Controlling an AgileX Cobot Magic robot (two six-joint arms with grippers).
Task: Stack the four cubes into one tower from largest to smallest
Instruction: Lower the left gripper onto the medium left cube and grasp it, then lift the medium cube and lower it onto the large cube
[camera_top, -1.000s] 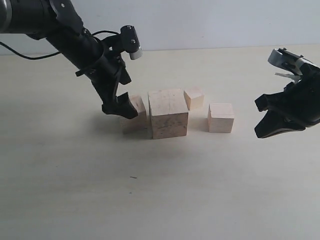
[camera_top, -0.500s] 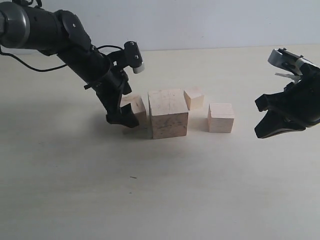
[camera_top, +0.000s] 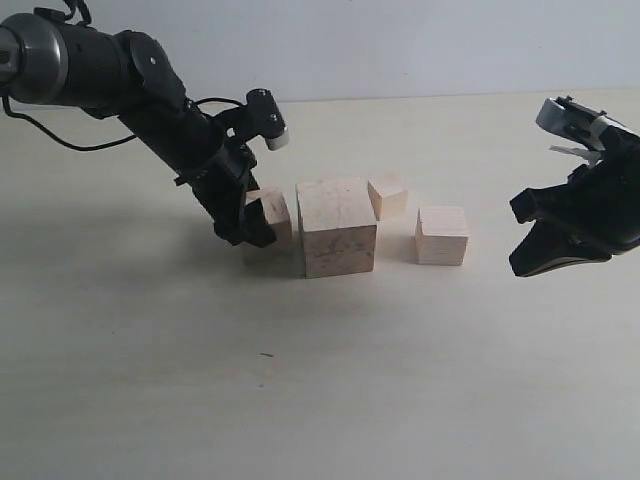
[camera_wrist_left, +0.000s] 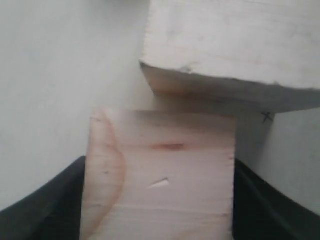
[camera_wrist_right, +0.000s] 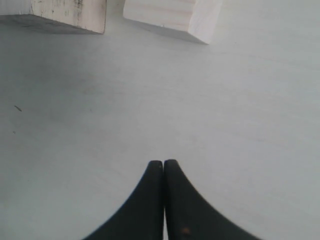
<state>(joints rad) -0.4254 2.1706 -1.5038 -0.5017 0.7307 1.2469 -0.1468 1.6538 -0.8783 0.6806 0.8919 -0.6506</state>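
Four pale wooden cubes lie in a row on the table. The largest cube (camera_top: 336, 226) (camera_wrist_left: 235, 45) (camera_wrist_right: 65, 12) is in the middle, and the smallest cube (camera_top: 388, 194) sits just behind its right corner. The third-largest cube (camera_top: 442, 235) (camera_wrist_right: 172, 15) stands apart to the right. A mid-sized cube (camera_top: 274, 212) (camera_wrist_left: 160, 170) stands close to the largest one's left side. My left gripper (camera_top: 250, 232) (camera_wrist_left: 160, 200) is down around it, one black finger pressed to each side. Far to the right, my right gripper (camera_top: 516, 265) (camera_wrist_right: 163, 162) hovers shut and holds nothing.
The pale table (camera_top: 320, 400) runs back to a light wall. A small dark mark (camera_top: 265, 354) lies on the table in front of the cubes. The left arm's cable (camera_top: 60, 112) trails off at the far left.
My left gripper has come down and in over the mid-sized cube, and its fingers now sit lower against that cube's sides. The right arm and the other cubes have not moved.
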